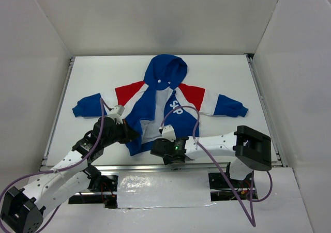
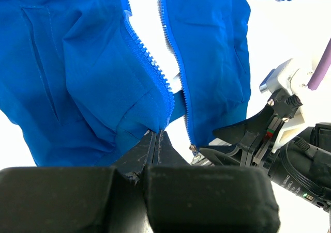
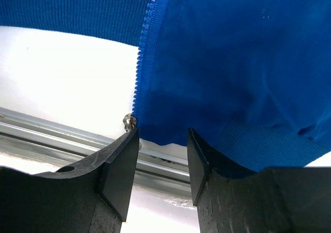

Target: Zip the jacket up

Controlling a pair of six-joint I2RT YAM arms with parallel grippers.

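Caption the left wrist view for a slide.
Left gripper pinches the unzipped jacket at the foot of its zipper.

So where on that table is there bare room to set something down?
Bare table lies either side of the hood, behind the sleeves, back to the wall. The near edge is crowded: the left pincer and right pincer are both near the jacket hem.
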